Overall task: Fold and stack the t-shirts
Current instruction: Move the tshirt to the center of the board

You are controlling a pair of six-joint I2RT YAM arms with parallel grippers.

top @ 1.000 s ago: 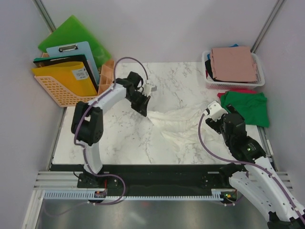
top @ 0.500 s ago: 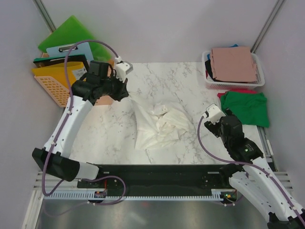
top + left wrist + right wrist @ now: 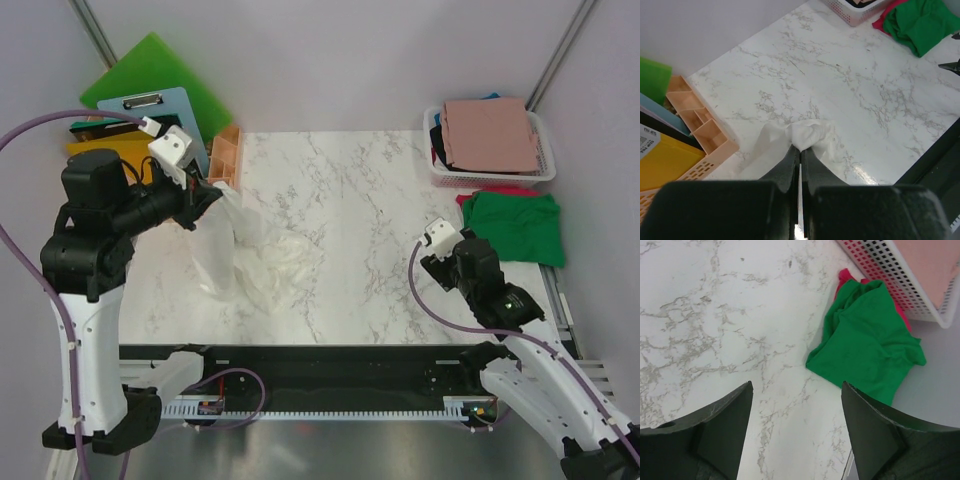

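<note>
Swinging leftward, the left gripper is lifting the soft cream-white cloth t-shirt, jaws clamped on it; the right gripper, jaws apart, should be taking its free edge.

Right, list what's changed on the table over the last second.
The left gripper, shut on the cream-white t-shirt, swung from the middle of the table to its left edge near the peach organizer, hauling the shirt along; it now hangs bunched there. The right gripper stayed open and barely shifted. The green t-shirt and the pink t-shirt in the basket did not move.
</note>
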